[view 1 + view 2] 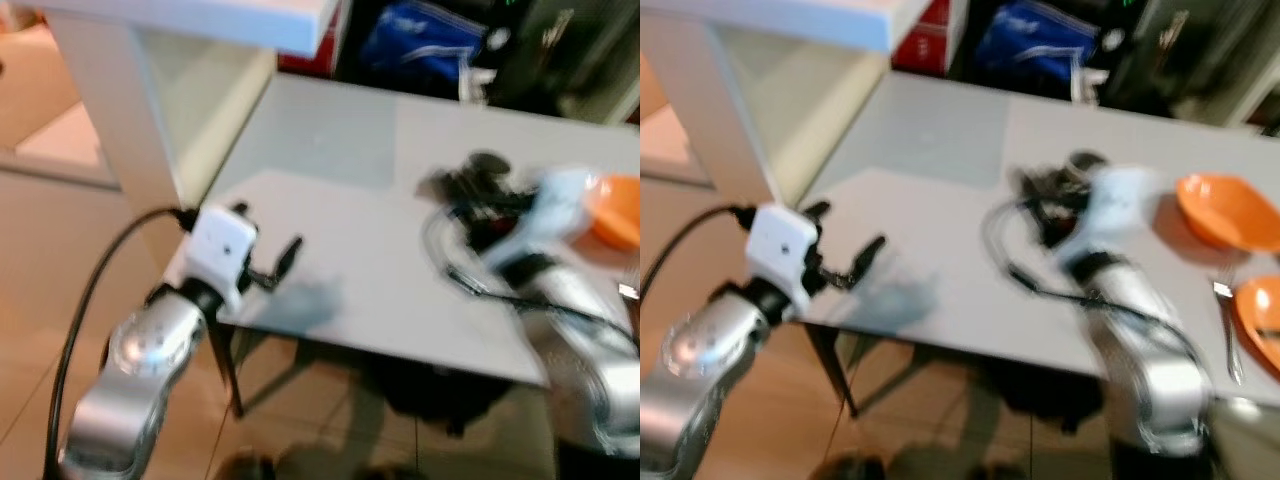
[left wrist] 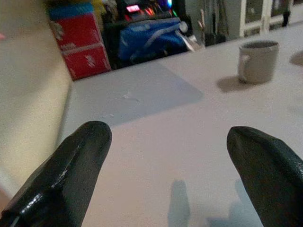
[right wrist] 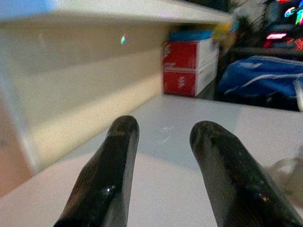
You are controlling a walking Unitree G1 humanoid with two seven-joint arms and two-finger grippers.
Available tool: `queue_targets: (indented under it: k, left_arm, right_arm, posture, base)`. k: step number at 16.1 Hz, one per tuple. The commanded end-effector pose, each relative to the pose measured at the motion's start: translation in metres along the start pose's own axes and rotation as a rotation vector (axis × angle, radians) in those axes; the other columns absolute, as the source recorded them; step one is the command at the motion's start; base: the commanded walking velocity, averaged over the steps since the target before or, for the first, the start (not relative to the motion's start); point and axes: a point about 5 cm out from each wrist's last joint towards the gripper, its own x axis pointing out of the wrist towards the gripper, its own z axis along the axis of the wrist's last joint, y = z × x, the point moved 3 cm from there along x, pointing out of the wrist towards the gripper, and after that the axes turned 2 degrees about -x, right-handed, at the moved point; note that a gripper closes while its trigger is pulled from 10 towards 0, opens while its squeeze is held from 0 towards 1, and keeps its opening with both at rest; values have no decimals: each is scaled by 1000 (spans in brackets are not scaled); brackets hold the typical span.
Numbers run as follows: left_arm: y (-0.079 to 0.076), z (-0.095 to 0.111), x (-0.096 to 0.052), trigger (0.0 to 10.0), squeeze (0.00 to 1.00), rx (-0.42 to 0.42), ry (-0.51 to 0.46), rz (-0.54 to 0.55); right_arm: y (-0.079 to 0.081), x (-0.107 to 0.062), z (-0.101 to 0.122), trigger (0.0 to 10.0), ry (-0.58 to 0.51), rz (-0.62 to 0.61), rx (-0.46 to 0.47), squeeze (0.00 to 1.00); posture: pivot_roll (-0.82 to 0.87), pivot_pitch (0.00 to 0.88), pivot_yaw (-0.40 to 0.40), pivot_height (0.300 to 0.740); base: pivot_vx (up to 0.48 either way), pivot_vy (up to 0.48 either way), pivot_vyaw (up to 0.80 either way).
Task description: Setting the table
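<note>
We judge the setting partly done: two orange bowls (image 1: 1228, 210) and a fork (image 1: 1228, 330) lie at the table (image 1: 940, 140) edge, a mug (image 2: 258, 60) farther in. Our left end effector (image 1: 270, 262) and right end effector (image 3: 163, 165) hover spread and empty over the table.

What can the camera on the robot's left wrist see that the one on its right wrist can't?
The left wrist view alone has the whole of a grey mug standing on the table, seen past the left end effector, fingers spread wide.

The right wrist view alone has a white shelf overhead, seen past the right end effector, fingers parted and empty.

Both show the pale grey table, the red box and the blue bag beyond it.
</note>
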Motion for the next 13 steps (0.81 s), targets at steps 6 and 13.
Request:
queue_targets:
  k: [6,13]
  left_arm:
    - [11,-2,8,10000,0,-18,-8,155]
    - [24,-10,7,10000,0,28,18,266]
  right_arm:
    - [-8,-2,-53,10000,220,-69,-197,0]
    - [-3,13,-58,10000,196,-109,-83,0]
  posture:
    - [16,4,-64,740]
    - [24,0,-77,740]
  base:
    - [0,480,0]
    - [0,480,-343]
